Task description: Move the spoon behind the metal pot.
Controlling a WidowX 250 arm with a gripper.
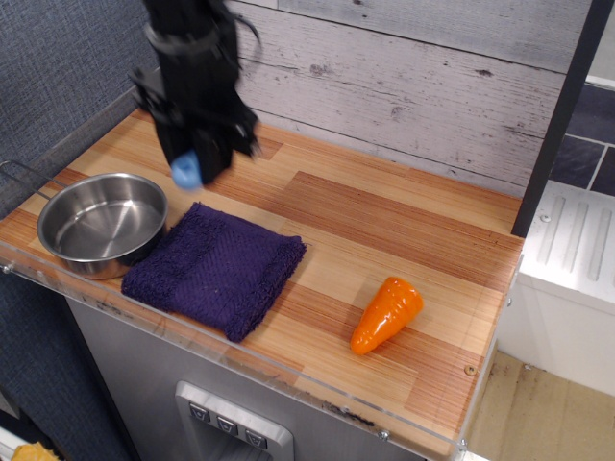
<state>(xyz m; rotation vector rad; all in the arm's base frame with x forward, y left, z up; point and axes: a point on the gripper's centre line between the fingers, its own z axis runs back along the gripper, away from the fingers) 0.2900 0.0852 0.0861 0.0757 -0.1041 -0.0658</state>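
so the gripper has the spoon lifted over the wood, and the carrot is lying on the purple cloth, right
Not quite. The gripper does hold the spoon lifted over the wood, but the carrot lies on the bare wood, to the right of the purple cloth and apart from it. The observation.image view shows this.

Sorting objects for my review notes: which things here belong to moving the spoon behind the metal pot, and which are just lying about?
Part of the job:
- spoon, its blue handle showing in the gripper, lifted off the counter
- metal pot, at the counter's front left, empty

Just lying about:
- purple cloth, beside the pot
- orange carrot, to the right
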